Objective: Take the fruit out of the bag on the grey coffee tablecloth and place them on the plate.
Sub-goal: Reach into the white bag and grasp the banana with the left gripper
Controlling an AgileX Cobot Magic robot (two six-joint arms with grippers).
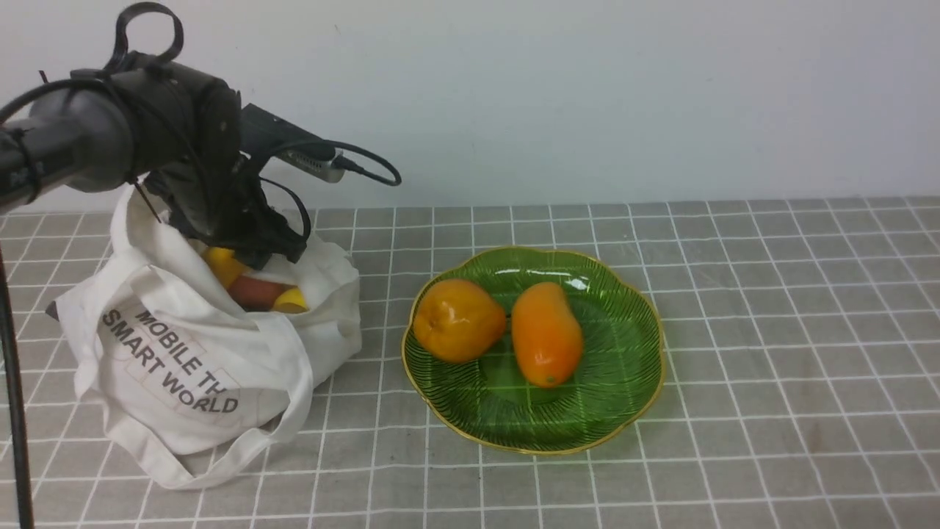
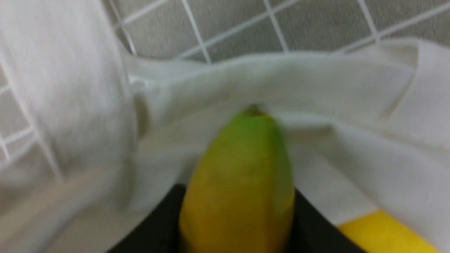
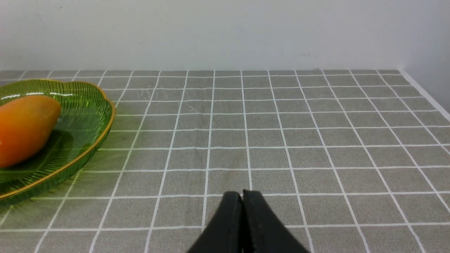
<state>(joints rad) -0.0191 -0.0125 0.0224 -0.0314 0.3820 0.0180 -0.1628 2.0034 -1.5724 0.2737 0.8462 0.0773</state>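
The white bag (image 1: pixel 183 367) lies open on the grey coffee tablecloth (image 1: pixel 771 330) at the left. My left gripper (image 1: pixel 253 246) reaches into its mouth. In the left wrist view it (image 2: pixel 237 193) is closing on a yellow-green fruit (image 2: pixel 242 168), with bag cloth (image 2: pixel 351 105) around it and a yellow fruit (image 2: pixel 383 233) beside it. Yellow (image 1: pixel 220 266) and reddish-brown (image 1: pixel 257 292) fruits show in the bag. The green plate (image 1: pixel 631 367) holds a round orange fruit (image 1: pixel 457 320) and an oval one (image 1: pixel 546 334). My right gripper (image 3: pixel 242 194) is shut and empty, low over the cloth right of the plate (image 3: pixel 95 133).
A white wall runs behind the table. The tablecloth's right edge (image 3: pixel 432 102) shows in the right wrist view. The left arm's cables (image 1: pixel 360 165) hang above the bag. The right arm is outside the front view.
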